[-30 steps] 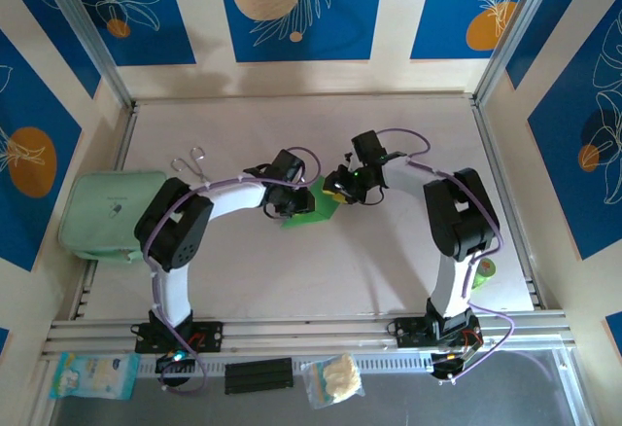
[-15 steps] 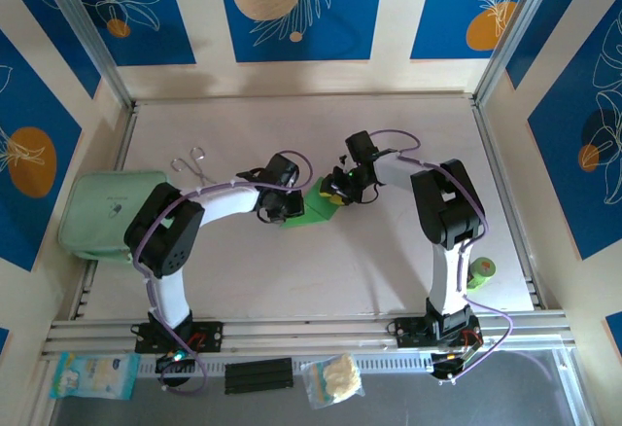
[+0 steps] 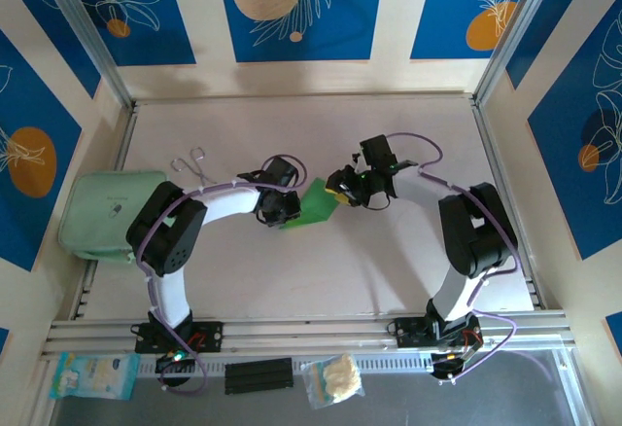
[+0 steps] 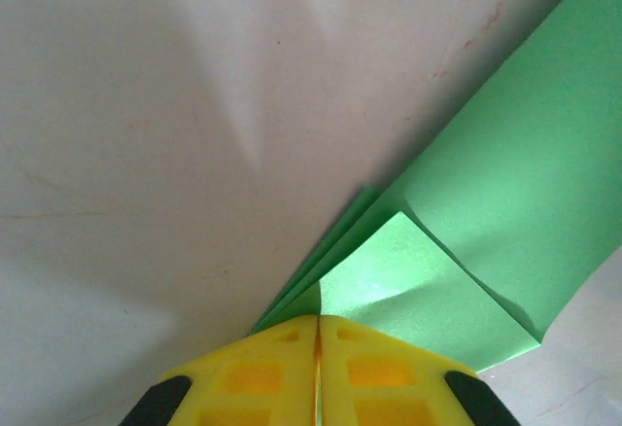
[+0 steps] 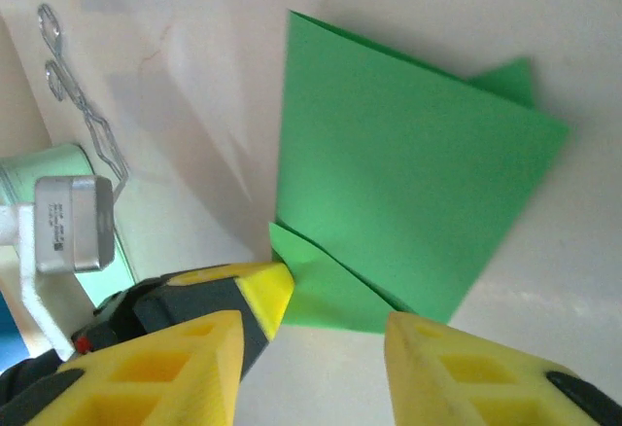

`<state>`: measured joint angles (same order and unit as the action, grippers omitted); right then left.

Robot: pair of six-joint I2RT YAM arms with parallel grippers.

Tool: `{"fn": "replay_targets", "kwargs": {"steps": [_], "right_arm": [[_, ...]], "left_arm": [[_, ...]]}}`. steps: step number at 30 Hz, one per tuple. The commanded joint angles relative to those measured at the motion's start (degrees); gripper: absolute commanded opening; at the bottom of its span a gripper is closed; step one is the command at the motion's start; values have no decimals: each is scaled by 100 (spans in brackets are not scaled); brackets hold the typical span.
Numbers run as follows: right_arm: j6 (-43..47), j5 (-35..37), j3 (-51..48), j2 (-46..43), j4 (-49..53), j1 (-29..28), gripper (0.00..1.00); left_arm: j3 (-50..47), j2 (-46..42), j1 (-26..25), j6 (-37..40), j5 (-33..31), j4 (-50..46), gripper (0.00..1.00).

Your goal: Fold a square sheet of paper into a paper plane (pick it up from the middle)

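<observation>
The square sheet of paper (image 3: 317,202) is bright green and folded into layers, lying mid-table between the two arms. In the left wrist view the folded paper (image 4: 505,193) runs into the seam of my left gripper (image 4: 318,321), whose yellow fingers are pressed together on its near corner. From above, my left gripper (image 3: 290,210) sits at the paper's left edge. My right gripper (image 3: 336,191) hovers at the paper's upper right corner. In the right wrist view the right gripper (image 5: 316,348) stands open with bare table between its fingers, and the paper (image 5: 408,154) lies just beyond the tips.
A pale mint pouch (image 3: 105,214) lies at the left table edge, with a metal wire clip (image 3: 190,163) behind it. Two small packets (image 3: 92,375) (image 3: 333,379) and a black block (image 3: 258,375) sit below the front rail.
My left gripper has closed onto the paper's corner. The right arm's elbow swung to the right and its jaws have spread a little.
</observation>
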<state>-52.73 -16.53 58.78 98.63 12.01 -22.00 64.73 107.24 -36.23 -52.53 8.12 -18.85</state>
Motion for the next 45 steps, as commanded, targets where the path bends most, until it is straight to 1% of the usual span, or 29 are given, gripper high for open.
{"fn": "replay_targets", "kwargs": {"steps": [1,5,7,11,14,22,28,36,42,45], "right_arm": [[-774,-66,-343,-54,-67,-1,46],[-980,-25,-403,67,-43,-146,51],[-1004,-29,-365,179,-40,-201,51],[-962,-139,-246,400,-16,-234,51],[-917,-93,-167,481,112,-234,50],[-875,-95,-166,635,166,-246,48],[-809,-54,-131,674,230,-231,46],[-772,-32,-133,662,267,-217,46],[-833,-30,-255,509,106,-221,46],[-889,91,-358,348,67,-213,47]], "left_arm": [[-176,78,44,-514,295,-15,10],[-328,19,41,-903,506,208,10],[-356,-17,45,-960,604,358,10],[-297,-87,38,-959,690,409,12],[-310,-116,45,-987,669,396,12],[-262,-257,45,-1014,893,710,16],[-97,-264,87,-765,779,716,18],[103,11,219,-558,604,687,18],[222,299,233,-623,582,519,17],[185,380,231,-694,620,509,17]]}}
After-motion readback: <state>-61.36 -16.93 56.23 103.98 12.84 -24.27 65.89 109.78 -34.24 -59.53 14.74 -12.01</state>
